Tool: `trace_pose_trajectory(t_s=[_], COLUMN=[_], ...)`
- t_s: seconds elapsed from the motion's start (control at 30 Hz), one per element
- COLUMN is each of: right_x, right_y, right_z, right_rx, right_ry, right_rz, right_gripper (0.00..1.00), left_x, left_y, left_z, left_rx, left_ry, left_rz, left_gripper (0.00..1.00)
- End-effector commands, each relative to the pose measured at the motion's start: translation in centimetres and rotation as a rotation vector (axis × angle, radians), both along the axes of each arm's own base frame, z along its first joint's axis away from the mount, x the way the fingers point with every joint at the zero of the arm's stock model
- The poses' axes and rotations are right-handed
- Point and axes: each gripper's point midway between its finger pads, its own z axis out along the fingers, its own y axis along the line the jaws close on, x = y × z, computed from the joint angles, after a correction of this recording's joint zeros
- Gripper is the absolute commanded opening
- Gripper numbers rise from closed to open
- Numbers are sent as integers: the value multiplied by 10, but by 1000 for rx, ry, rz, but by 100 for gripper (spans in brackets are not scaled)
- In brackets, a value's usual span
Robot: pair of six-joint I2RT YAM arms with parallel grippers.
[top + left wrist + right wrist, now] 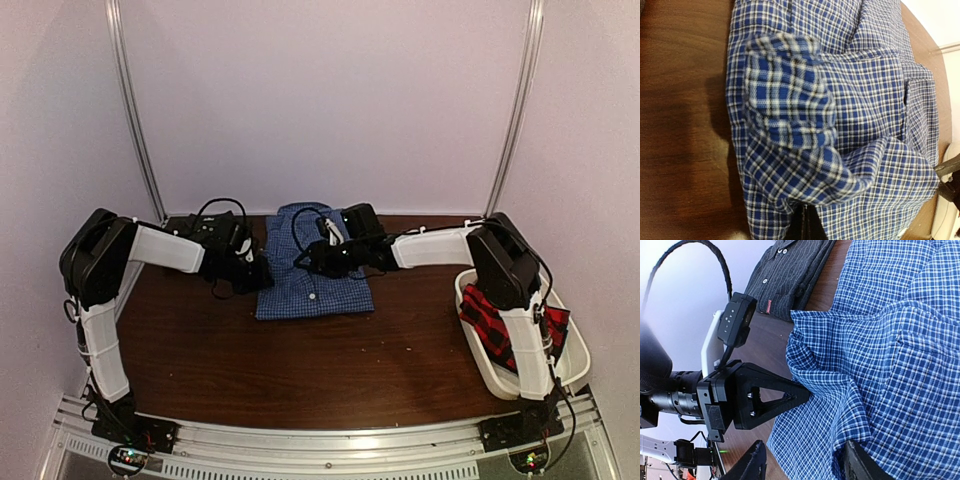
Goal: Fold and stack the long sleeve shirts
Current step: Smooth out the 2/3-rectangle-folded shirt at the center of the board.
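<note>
Two sets of fingers are seen at the blue checked shirt (315, 270), laid mid-bench (300, 370). The left fingers (772, 400) are clamped on its edge. The right fingers (752, 465) are held apart, possibly astride a fold. A red plaid shirt (500, 325) is kept in the tub (480, 365).

Bare wood runs along the near edge of the worktop (300, 370), from the left edge to the tub (478, 350) that fills the near right corner. At the middle of the far edge the blue shirt (300, 290) lies spread, and two pincers crowd it. The left pincer (258, 275) is clamped on a fold at the shirt's left edge. The right pincer (312, 264) has its fingers apart over the cloth. A charcoal shirt (790, 275) lies close beside the blue one, past the left pincer.
</note>
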Motion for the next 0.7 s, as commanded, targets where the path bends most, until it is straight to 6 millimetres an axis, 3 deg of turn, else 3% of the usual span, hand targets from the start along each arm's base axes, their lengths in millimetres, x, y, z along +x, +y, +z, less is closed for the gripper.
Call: trace_pose_trajectory(t_s=[0.0, 0.4, 0.67], right_x=[0, -4, 10], right_y=[13, 22, 33], right_z=[-5, -7, 5], right_rx=[57, 68, 98], right_ry=[37, 57, 33], right_rz=[31, 25, 27], right_gripper=[54, 54, 54], left_x=[6, 7, 6], left_y=[1, 2, 4], left_z=[8, 11, 14], left_rx=[-3, 0, 5], left_ry=[-26, -32, -35], left_rz=[1, 1, 0], left_gripper=[1, 1, 0])
